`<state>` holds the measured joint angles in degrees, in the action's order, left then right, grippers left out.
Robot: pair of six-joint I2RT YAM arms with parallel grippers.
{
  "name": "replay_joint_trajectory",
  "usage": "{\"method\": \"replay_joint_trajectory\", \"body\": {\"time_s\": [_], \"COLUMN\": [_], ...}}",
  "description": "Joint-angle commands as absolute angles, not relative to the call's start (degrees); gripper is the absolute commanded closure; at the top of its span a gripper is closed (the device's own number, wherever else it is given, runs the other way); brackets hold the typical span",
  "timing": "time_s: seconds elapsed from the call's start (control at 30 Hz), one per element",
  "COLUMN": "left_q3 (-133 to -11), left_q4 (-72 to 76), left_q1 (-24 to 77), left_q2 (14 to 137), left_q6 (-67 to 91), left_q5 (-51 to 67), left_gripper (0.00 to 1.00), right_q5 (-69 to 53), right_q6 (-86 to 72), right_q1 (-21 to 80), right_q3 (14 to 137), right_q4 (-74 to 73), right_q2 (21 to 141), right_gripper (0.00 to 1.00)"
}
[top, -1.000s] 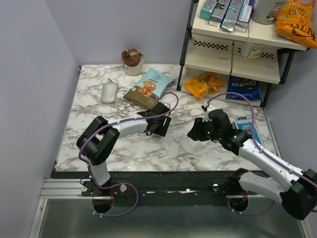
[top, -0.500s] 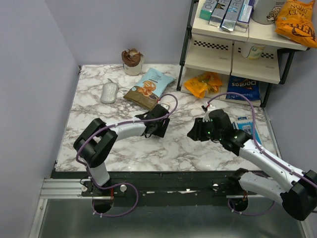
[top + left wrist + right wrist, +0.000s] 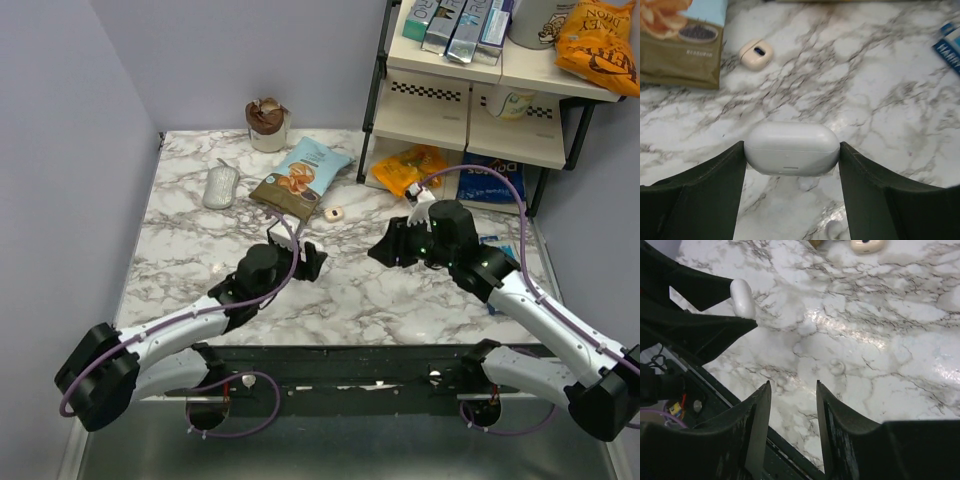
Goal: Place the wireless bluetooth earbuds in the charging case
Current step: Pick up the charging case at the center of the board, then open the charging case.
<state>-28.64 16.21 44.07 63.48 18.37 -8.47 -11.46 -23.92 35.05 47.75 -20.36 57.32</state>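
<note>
A white pebble-shaped charging case (image 3: 791, 148) with its lid closed sits between the fingers of my left gripper (image 3: 791, 155), which touch both its ends and hold it well above the marble. The right wrist view shows the case (image 3: 742, 298) end-on between those dark fingers. One cream earbud (image 3: 333, 213) lies on the table beyond the left gripper (image 3: 308, 262), beside the snack bag; it also shows as the earbud (image 3: 756, 53) at upper left and the earbud (image 3: 867, 244) at the top edge. My right gripper (image 3: 792, 386) hovers open and empty, to the right of the left gripper (image 3: 380, 250).
A teal-and-brown snack bag (image 3: 302, 178) and a grey mouse-like object (image 3: 221, 186) lie at the back left, with a brown-topped cup (image 3: 267, 122) behind them. A shelf rack (image 3: 470, 100) stands at the back right, an orange bag (image 3: 410, 168) and a blue bag (image 3: 495, 175) under it. A blue box (image 3: 950, 45) lies to the right.
My left arm has risen, its gripper lifting the case; the earbud it covered now shows. The right gripper has edged left and back.
</note>
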Motion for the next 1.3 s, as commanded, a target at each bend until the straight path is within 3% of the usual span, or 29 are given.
{"method": "replay_joint_trajectory", "body": {"time_s": [0.0,0.13,0.4,0.77,1.27], "left_q3": [-18.1,-11.4,-11.5,-10.5,-11.0], "left_q4": [43.0,60.9,65.1,67.8,65.3], "left_q1": [47.1,49.3,55.2,64.4,66.0], "left_q2": [56.8,55.7,57.9,59.1,57.0], "left_q6": [14.8,10.0,-3.5,-12.3,-14.5], "left_q5": [-4.2,-1.4,-1.1,-7.7,-10.5], "left_gripper": [1.00,1.00,1.00,1.00,1.00], "right_q5": [-17.2,-18.5,-12.7,-5.8,-6.2], "right_q6": [-21.8,-20.4,-15.4,-12.2,-11.5], "right_q1": [36.0,36.9,44.5,49.7,51.4], "right_q3": [51.9,54.6,67.7,74.5,74.2], "right_q4": [-22.1,-22.6,-34.4,-39.5,-40.2], "right_q2": [58.4,57.3,63.4,69.8,72.6], "right_gripper": [0.47,0.41,0.22,0.16,0.14]}}
